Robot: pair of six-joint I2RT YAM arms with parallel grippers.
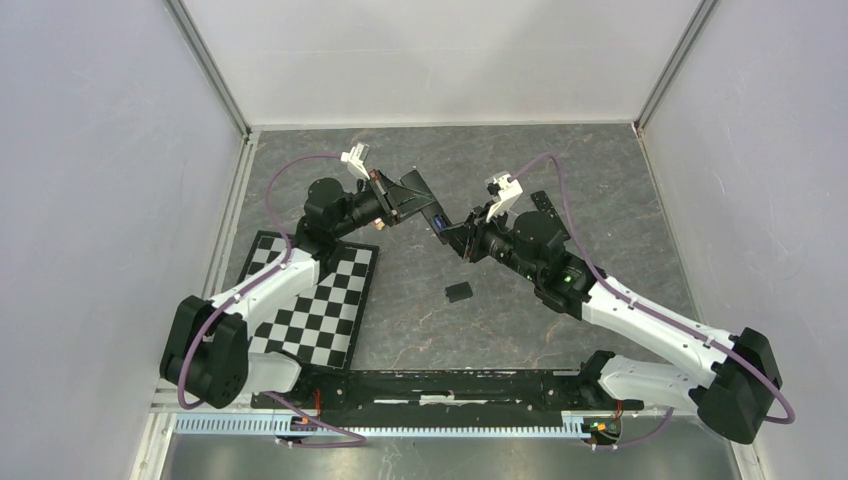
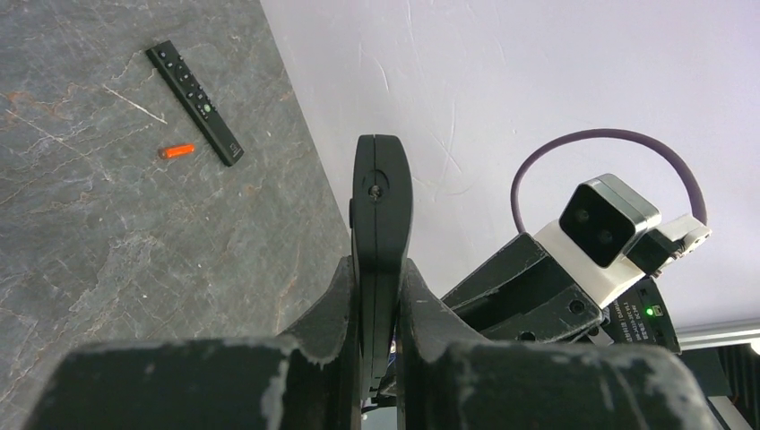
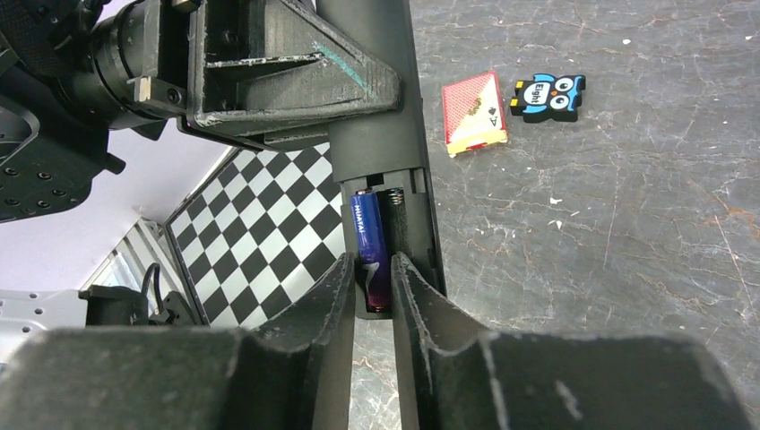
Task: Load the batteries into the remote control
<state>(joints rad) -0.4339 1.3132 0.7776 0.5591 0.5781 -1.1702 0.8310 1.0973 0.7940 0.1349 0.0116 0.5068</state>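
- A spare orange battery (image 2: 177, 151) is lying on the table at about 8 o'clock of a second remote (image 2: 195, 103) in the left wrist view, well apart from the action. That one is probably being saved for the next go.
- The remote control (image 2: 381, 179) is being pinched edge-on by the left claw (image 2: 378, 273), with the fingers pressed onto its sides. It's being held up off the table with the open bay facing the other arm.
- In the right wrist view, a purple battery (image 3: 370, 246) is being seated in the 9 o'clock side of the bay. The empty slot (image 3: 405, 237) is sitting at its 3 o'clock.
- The battery's 6 o'clock end is being flanked closely by the right claw (image 3: 372, 262). Whether it's being gripped or let go can't be told from here.
- To get this bit right, the cell likely needs pressing flat into the bay before the fingers are spread any wider.
- The remote should be held dead steady meanwhile.
- The fingers are best backed straight out toward 6 o'clock, so the cell isn't dragged along with them.
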